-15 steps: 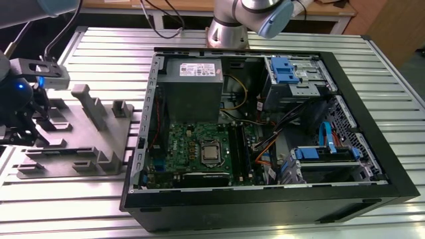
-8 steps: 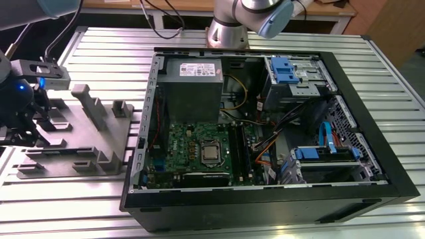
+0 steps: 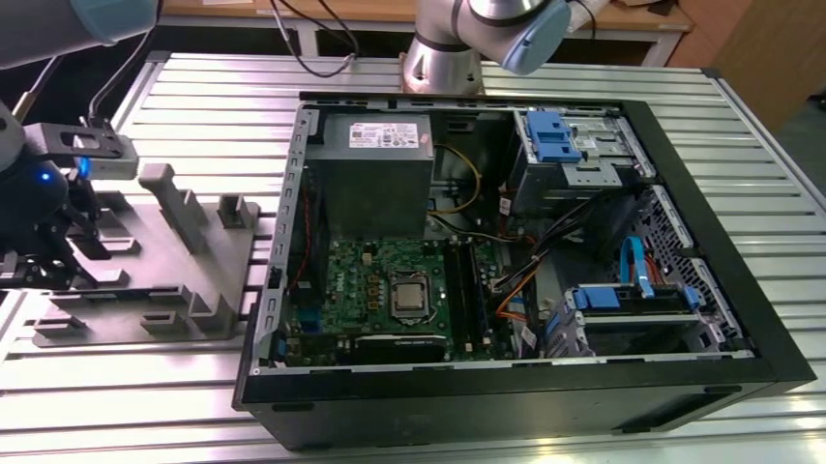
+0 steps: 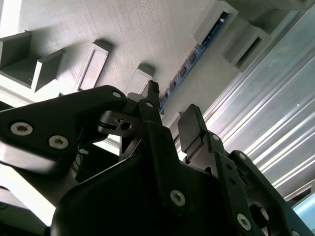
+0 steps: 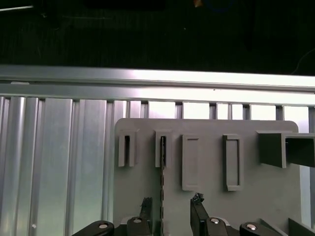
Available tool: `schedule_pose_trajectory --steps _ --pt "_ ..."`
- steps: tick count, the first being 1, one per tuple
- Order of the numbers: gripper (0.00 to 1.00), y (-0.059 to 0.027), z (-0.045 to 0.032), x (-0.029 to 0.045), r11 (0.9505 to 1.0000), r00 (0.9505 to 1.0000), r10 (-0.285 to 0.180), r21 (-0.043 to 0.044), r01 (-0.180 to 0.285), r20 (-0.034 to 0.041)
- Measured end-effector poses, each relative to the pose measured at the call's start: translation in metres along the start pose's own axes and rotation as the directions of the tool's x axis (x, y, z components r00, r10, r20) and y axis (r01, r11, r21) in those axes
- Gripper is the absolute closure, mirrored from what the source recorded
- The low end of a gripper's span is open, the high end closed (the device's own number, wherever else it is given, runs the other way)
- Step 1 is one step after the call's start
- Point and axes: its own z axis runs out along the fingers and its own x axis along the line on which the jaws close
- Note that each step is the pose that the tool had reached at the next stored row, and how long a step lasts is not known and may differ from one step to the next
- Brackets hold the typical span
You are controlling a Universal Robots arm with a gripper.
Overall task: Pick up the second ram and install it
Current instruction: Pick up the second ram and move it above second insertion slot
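The second ram [image 5: 162, 172] stands on edge in a slot of the grey holder [image 5: 275, 196] on the ribbed metal table [image 5: 59, 162]. The gripper [image 5: 171, 209] hangs over it, fingers spread to either side of the stick without clamping it. Toward the exterior view's right lies the open computer case [image 3: 516, 406], whose power supply [image 3: 374, 184] carries a white label [image 3: 377, 135] too small to read.

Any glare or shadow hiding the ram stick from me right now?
First wrist view: table rail glares, but the second ram reads as a dark line on the grey fixture. Second wrist view: gripper in dark shadow, ram evenly lit.
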Motion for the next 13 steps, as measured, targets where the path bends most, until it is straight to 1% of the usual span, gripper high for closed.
schedule_pose_trajectory --steps 2,13 --pt "0.59 -0.0001 0.0025 0.0004 1.0 1.0 -0.001 -0.0002 0.001 -0.0001" --pt "0.59 -0.0019 0.0101 0.0009 1.0 1.0 -0.006 -0.0004 0.006 -0.0008"
